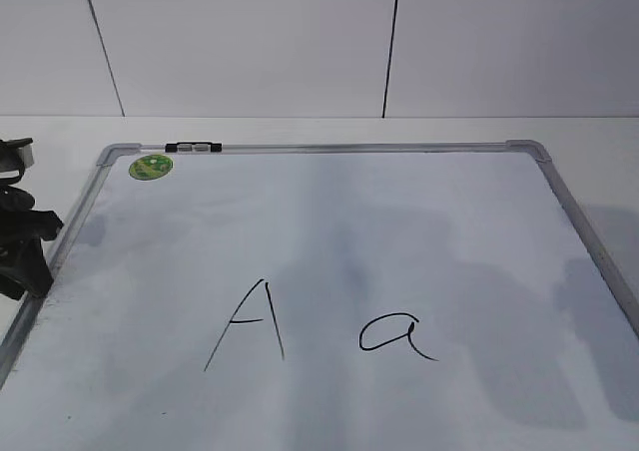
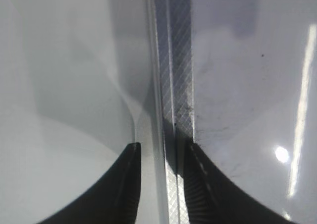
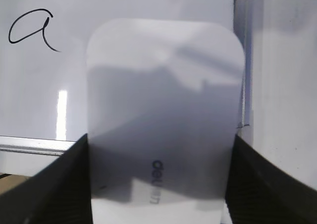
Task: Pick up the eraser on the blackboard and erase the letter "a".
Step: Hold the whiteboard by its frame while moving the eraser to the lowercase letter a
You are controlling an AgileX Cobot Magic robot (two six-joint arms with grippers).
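My right gripper (image 3: 158,184) pinches the white eraser (image 3: 163,110) by its long sides, above the blackboard (image 1: 329,231) near its right frame edge. The letter "a" (image 1: 394,333) sits right of the capital "A" (image 1: 250,323). My left gripper (image 2: 161,157) – fingers apart – straddles the board's left frame.

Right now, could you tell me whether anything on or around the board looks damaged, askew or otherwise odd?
Nothing looks damaged or askew. The blackboard lies flat and carries grey smudges of old wiping and dark specks by its left frame. The letter "a" is intact. The eraser sits squarely between the right gripper fingers.
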